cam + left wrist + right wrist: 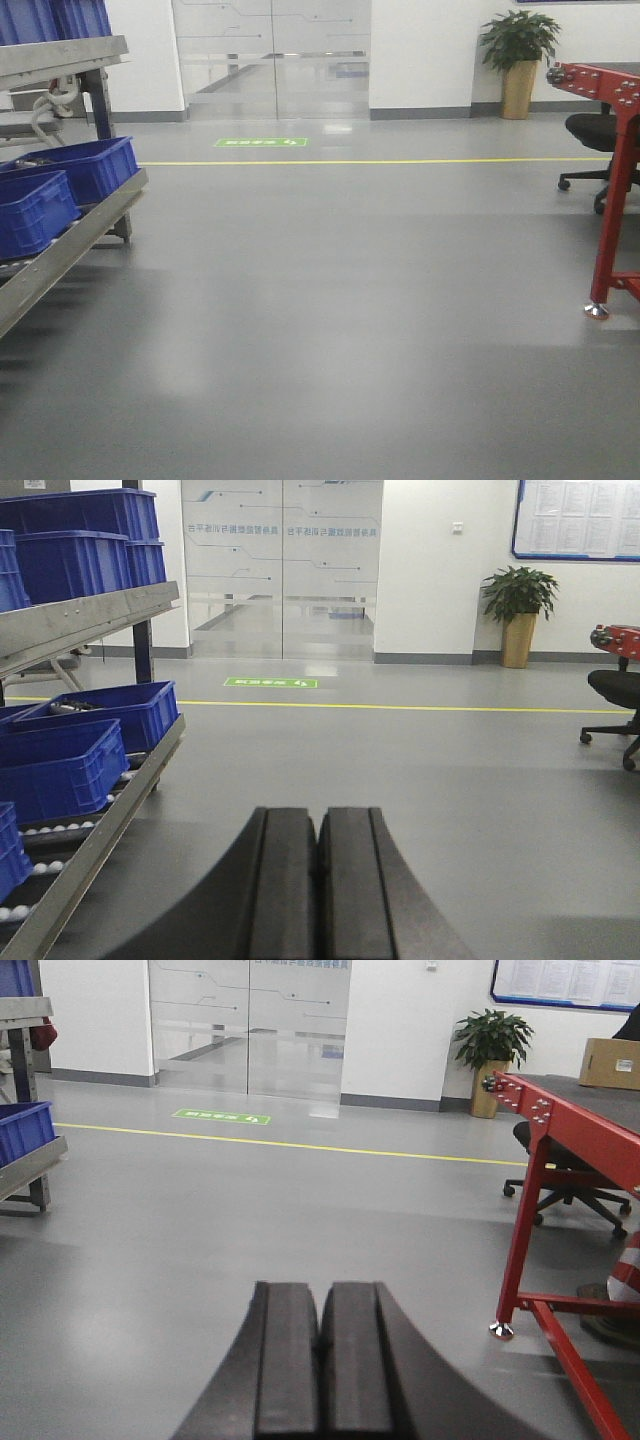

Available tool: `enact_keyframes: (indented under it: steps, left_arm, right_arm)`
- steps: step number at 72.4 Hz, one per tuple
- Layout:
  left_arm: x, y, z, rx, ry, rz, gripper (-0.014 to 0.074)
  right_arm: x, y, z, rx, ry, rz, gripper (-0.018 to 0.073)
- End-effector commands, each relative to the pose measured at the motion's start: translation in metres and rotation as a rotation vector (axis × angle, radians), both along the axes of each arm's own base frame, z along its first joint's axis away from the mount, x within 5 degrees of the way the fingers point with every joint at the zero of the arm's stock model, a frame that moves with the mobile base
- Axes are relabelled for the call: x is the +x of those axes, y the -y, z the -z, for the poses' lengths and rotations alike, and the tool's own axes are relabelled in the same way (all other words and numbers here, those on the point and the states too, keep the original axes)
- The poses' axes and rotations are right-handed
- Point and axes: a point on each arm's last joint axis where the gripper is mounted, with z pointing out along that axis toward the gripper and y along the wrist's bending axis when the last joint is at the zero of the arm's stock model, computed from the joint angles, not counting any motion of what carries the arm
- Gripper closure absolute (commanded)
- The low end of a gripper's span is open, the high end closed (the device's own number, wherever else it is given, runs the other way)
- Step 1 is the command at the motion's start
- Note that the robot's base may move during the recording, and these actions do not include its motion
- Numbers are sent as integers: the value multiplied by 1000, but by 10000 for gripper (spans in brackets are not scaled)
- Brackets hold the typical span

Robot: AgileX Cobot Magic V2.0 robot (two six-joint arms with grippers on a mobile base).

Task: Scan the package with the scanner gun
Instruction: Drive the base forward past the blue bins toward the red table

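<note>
A tan cardboard package (611,1063) with a small white label sits on the red table (560,1110) at the far right of the right wrist view, well away from both grippers. The scanner gun is out of view. My left gripper (318,816) hangs over bare grey floor, its black fingers (285,880) pressed together with nothing between them. My right gripper (320,1290) is likewise shut and empty, left of the red table's leg (517,1250).
A metal roller rack (110,830) with blue bins (70,770) runs along the left. The red table frame (612,200) and a black office chair (595,135) stand at the right. A yellow floor line (350,161), glass doors (270,55) and a potted plant (520,55) lie ahead.
</note>
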Motion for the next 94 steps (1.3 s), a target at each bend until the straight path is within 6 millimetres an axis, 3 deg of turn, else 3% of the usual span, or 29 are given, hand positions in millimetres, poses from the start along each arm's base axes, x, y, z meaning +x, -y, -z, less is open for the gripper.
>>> enact_keyframes:
  steps: [1,94]
  left_arm:
    - [-1,0,-2,4,24,-1,708]
    - [-1,0,-2,4,24,-1,708]
  right_arm:
    - [0,0,-2,-1,24,3,721]
    - [0,0,-2,-1,24,3,721]
